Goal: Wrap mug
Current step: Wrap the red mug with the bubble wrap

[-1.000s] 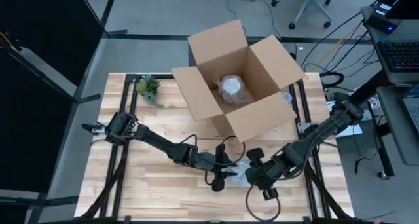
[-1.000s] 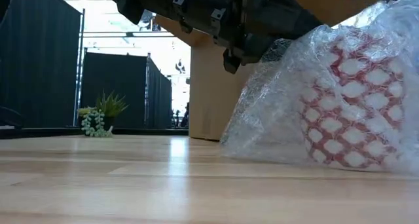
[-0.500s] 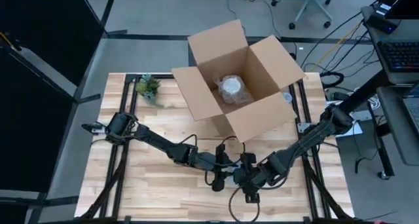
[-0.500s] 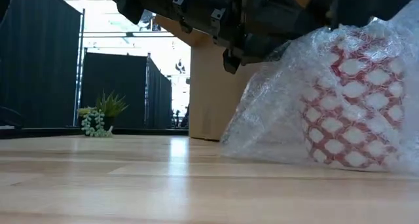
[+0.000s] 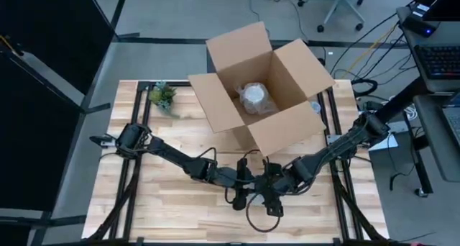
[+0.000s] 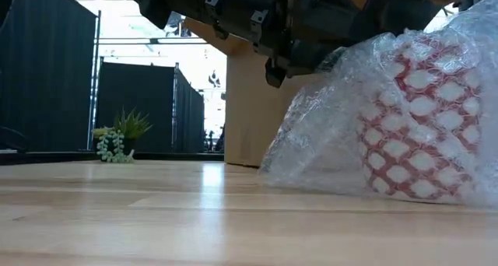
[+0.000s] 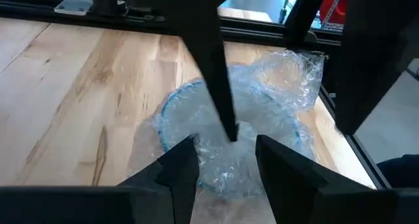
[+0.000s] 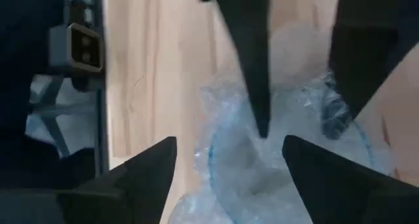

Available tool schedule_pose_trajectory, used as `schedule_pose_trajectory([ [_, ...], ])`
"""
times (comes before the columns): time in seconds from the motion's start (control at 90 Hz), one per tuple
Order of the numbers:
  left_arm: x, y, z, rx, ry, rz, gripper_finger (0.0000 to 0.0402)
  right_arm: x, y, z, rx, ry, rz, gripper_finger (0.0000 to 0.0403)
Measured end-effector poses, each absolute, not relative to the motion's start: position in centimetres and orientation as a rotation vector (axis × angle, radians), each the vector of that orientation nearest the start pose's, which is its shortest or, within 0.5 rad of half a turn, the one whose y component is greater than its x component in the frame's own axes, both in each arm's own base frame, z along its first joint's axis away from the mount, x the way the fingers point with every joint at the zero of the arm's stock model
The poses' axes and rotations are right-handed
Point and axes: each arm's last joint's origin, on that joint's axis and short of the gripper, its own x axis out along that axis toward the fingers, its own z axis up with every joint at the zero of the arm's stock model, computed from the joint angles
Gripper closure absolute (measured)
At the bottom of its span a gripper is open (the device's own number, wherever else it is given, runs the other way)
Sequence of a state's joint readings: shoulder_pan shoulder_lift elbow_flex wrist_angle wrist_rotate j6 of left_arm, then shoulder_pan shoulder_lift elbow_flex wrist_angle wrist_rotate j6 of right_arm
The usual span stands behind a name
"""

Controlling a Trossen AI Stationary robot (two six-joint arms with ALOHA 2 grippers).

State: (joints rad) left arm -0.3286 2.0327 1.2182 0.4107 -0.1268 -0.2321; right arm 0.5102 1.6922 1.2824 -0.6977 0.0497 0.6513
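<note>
From above, both grippers meet near the tabletop's (image 5: 144, 203) front edge, in front of the open cardboard box (image 5: 262, 88). The left gripper (image 5: 243, 193) and right gripper (image 5: 267, 196) sit just beside each other over the bubble wrap.

At table height, the mug (image 6: 416, 126), red-and-white patterned, stands upright on the wood, loosely covered by bubble wrap (image 6: 327, 134). A small plant (image 6: 117, 138) stands near the far left corner.

The left wrist view shows the left fingers (image 7: 180, 165) spread above the wrap. The right wrist view shows the right fingers (image 8: 147, 171) spread wide over it.
</note>
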Motion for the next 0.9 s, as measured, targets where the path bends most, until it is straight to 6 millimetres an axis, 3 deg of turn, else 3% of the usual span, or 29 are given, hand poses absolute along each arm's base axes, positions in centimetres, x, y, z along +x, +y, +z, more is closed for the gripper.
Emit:
schedule_pose_trajectory([
  [0.222, 41.6, -13.8, 16.5, -0.135, 0.416, -0.155, 0.0260, 31.6, 18.1, 18.5, 0.236, 1.262, 0.024, 0.0135],
  [0.322, 41.6, -13.8, 16.5, -0.135, 0.416, -0.157, 0.0260, 31.8, 18.2, 17.3, 0.214, 1.299, 0.000, 0.0135],
  [0.511, 41.1, -13.9, 17.6, -0.139, 0.422, -0.167, 0.0260, 31.6, 18.4, 17.7, 0.175, 1.266, -0.020, 0.0135],
  [0.767, 37.5, -14.5, 22.1, -0.083, 0.539, -0.082, 0.0260, 31.6, 18.1, 18.7, 0.166, 1.220, -0.041, 0.0135],
  [0.9, 36.5, -14.7, 21.0, 0.001, 0.653, 0.005, 0.0260, 31.5, 18.1, 18.7, 0.164, 1.218, -0.042, 0.0135],
])
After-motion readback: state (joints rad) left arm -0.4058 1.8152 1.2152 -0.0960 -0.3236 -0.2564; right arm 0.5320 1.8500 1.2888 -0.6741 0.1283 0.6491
